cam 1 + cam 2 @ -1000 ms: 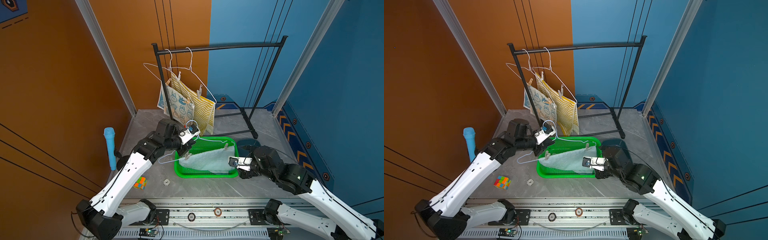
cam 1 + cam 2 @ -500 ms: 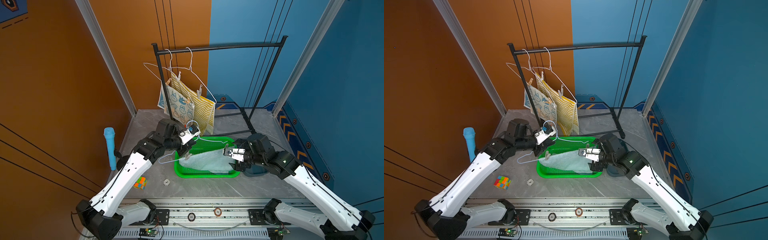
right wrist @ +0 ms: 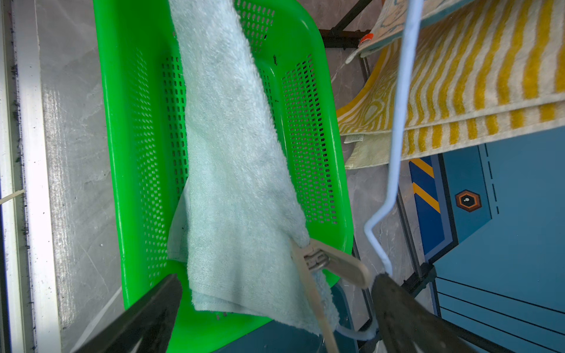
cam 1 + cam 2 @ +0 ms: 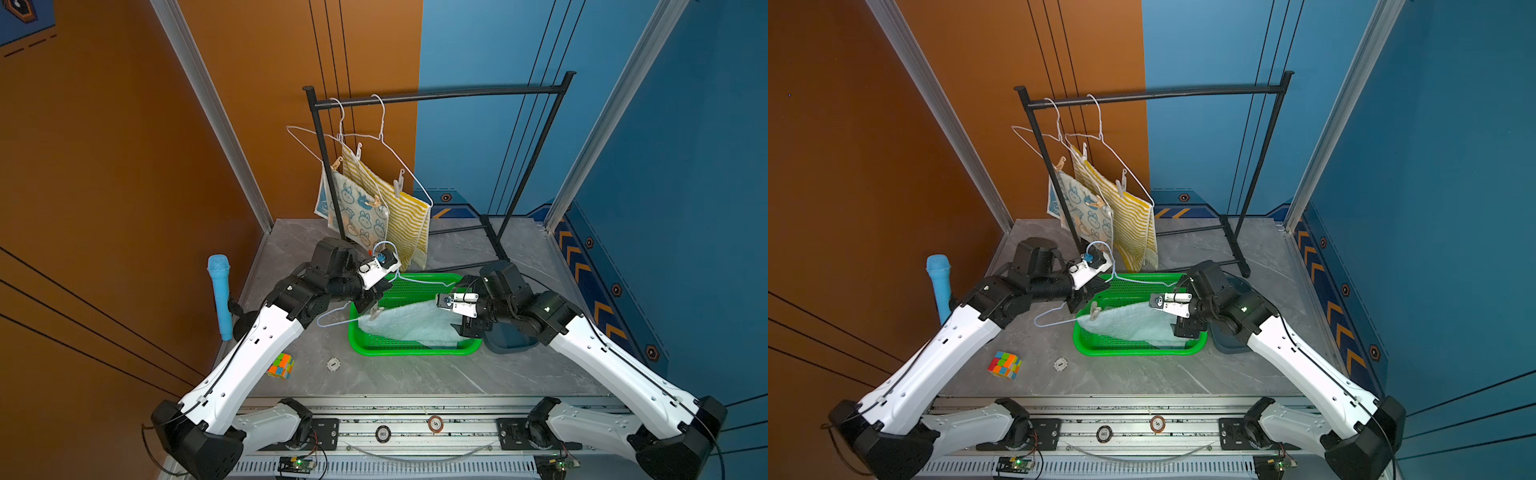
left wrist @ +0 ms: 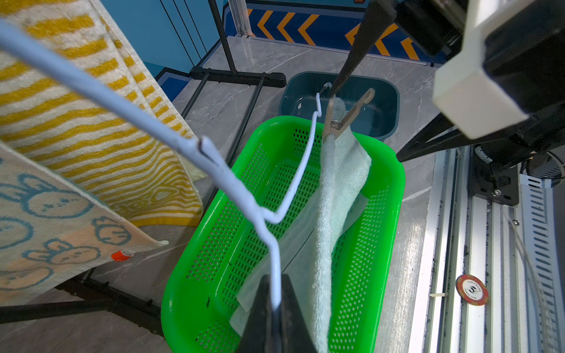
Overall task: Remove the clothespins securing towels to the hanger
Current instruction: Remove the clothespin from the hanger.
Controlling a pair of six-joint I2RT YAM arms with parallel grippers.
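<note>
L gripper (image 5: 275,296) clamped on white wire hanger (image 5: 232,180), R gripper (image 3: 276,276) wide open either side of clothespin (image 3: 321,262) pinning pale blue-green towel (image 3: 232,152), towel draped into green basket (image 3: 122,152), striped towel (image 4: 409,224) & bunny towel (image 4: 361,212) pinned on hangers behind.

- On the left arm (image 4: 257,349): raised forward from the base rail, bent at the elbow, wrist roughly level and turned inward.
- At the left gripper (image 5: 275,318): pinched fully together on the thin hanger wire (image 5: 276,269).
- On the right arm (image 4: 602,357): a near mirror pose, angled forward and inward, wrist tipped downward.
- At the right gripper (image 3: 275,276): spread wide, one finger out to each side.
</note>
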